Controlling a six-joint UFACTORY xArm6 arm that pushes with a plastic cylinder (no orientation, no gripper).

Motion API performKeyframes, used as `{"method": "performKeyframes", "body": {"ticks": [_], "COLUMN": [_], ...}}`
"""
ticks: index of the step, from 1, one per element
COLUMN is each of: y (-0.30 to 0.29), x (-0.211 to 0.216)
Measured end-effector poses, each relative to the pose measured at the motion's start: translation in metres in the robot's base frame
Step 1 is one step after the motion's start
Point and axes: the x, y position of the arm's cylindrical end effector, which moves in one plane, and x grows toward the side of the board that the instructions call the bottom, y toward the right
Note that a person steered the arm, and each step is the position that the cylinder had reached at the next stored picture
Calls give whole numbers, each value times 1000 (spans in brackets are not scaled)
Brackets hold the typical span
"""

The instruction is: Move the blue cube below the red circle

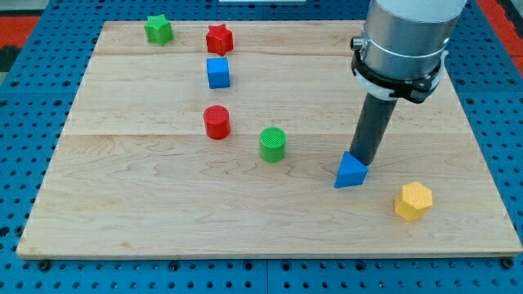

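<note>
In the camera view, a pale wooden surface (163, 220) lies on a blue pegboard (33, 98). No brand, label or writing can be read anywhere.

The blue cube (218, 73) sits toward the view's top, left of centre, just below the red star (219, 38) and above the red circle (216, 122), with a clear gap to each. A green star (158, 29) lies near the top left corner. A green cylinder (273, 144) stands to the right of the red circle and slightly lower.

The arm's grey body (406, 41) comes down from the view's top right and ends in a dark rod. My tip (362, 161) sits right at the top edge of a blue triangle (351, 171), apparently touching it, well apart from the blue cube. This tool is a plain rod with nothing to open, close or hold. A yellow hexagon (413, 201) lies to the lower right of the blue triangle.
</note>
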Motion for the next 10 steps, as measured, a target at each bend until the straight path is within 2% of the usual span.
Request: {"method": "performKeyframes", "body": {"ticks": [1, 2, 4, 5, 6, 7, 8, 10], "y": [33, 15, -120, -191, -257, -275, -286, -297], "x": [-37, -100, -178, -191, -164, -140, -146, -89]}}
